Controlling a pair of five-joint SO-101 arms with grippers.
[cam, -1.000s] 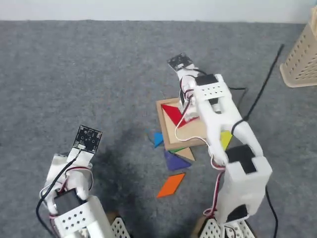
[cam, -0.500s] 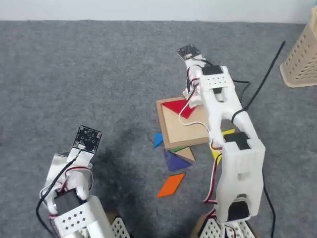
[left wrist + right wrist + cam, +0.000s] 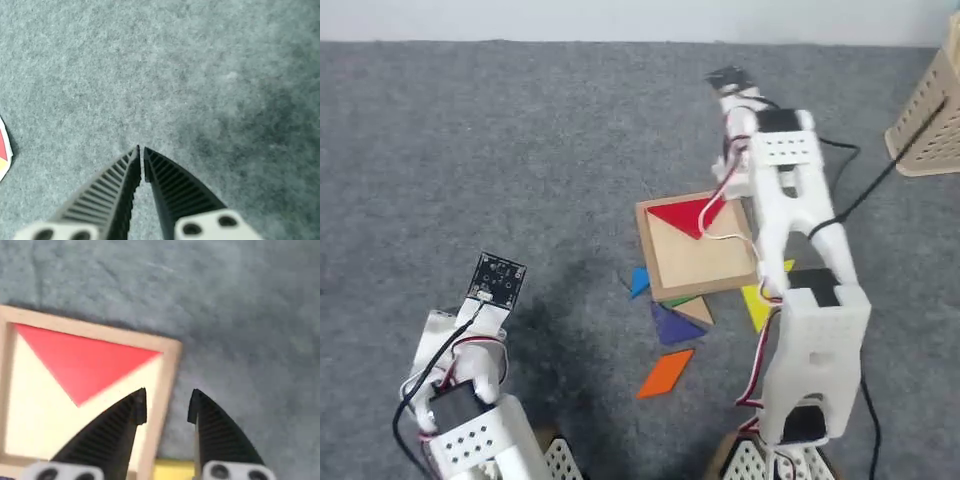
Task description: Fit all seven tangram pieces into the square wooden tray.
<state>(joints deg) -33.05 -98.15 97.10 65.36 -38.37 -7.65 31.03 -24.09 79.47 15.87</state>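
The square wooden tray [image 3: 658, 262] lies mid-table with a red triangle [image 3: 684, 215] flat in its far corner. In front of it lie a blue piece [image 3: 639, 281], a purple triangle [image 3: 672, 326], a tan triangle [image 3: 699, 311], a green sliver [image 3: 678, 300] and an orange parallelogram [image 3: 665, 372]. A yellow triangle [image 3: 758, 302] lies by the tray's right side. My right gripper [image 3: 167, 402] is open, its fingers astride the tray rim [image 3: 168, 371] beside the red triangle [image 3: 82, 362]. My left gripper [image 3: 141, 152] is shut and holds nothing, low over bare carpet.
Grey carpet covers the table. A slatted beige basket [image 3: 932, 110] stands at the far right. A black cable [image 3: 865, 165] runs from the right arm [image 3: 790, 220] toward the basket. The left arm [image 3: 470, 400] sits at the near left, away from the pieces.
My right arm has swung right and farther out, uncovering most of the tray. The red triangle has shifted toward the tray's far edge. The left arm has not moved.
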